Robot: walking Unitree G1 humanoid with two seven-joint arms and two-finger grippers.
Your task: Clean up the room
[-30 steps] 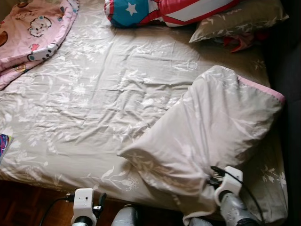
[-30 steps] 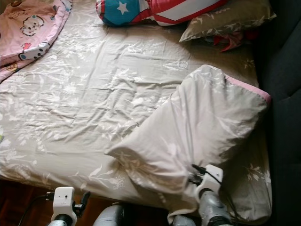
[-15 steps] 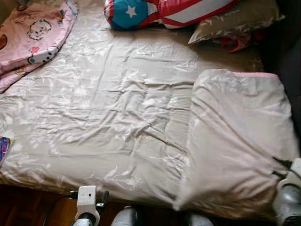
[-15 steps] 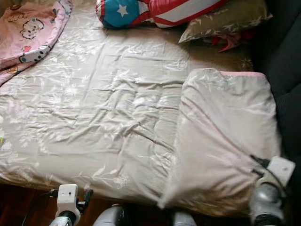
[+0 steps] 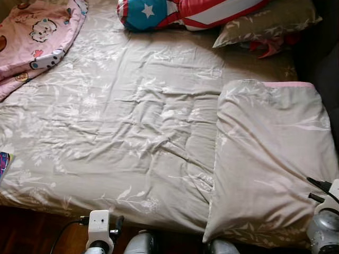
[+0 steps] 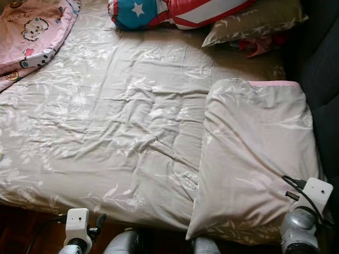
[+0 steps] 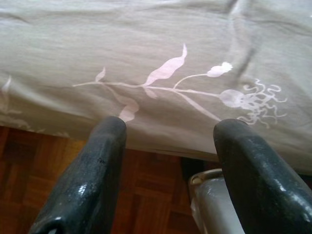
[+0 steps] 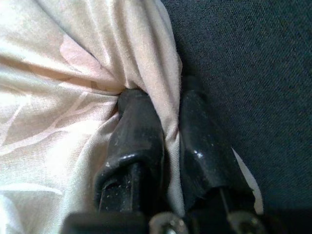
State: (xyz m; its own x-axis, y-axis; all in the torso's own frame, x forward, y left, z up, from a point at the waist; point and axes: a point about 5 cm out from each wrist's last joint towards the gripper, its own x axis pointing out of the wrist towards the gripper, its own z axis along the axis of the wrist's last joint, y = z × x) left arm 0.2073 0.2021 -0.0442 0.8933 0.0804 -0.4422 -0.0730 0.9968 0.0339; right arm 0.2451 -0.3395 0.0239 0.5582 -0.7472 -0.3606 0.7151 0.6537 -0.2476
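Observation:
A grey leaf-print quilt (image 5: 132, 121) covers the bed. On its right part lies a separate folded blanket with a pink edge at the far end. My right gripper (image 8: 168, 131) is shut on the folded blanket's near right corner, with cloth bunched between the black fingers (image 8: 136, 141); its wrist (image 6: 310, 211) shows at the lower right. My left gripper (image 7: 168, 146) is open, low at the bed's near edge over the wooden floor, holding nothing; its wrist (image 5: 98, 230) shows at the bottom left.
A pink cartoon blanket (image 5: 37, 37) lies at the bed's far left corner. A red, white and blue star cushion (image 5: 175, 11) and a grey pillow (image 5: 265, 24) lie at the head. A dark wall or sofa (image 6: 323, 58) borders the right side. Wooden floor (image 5: 26, 233) runs below.
My right gripper has pulled the folded blanket's corner from the middle out to the right. The folded blanket, slanted and puffed a second ago, now lies flat and straight along the bed's right side.

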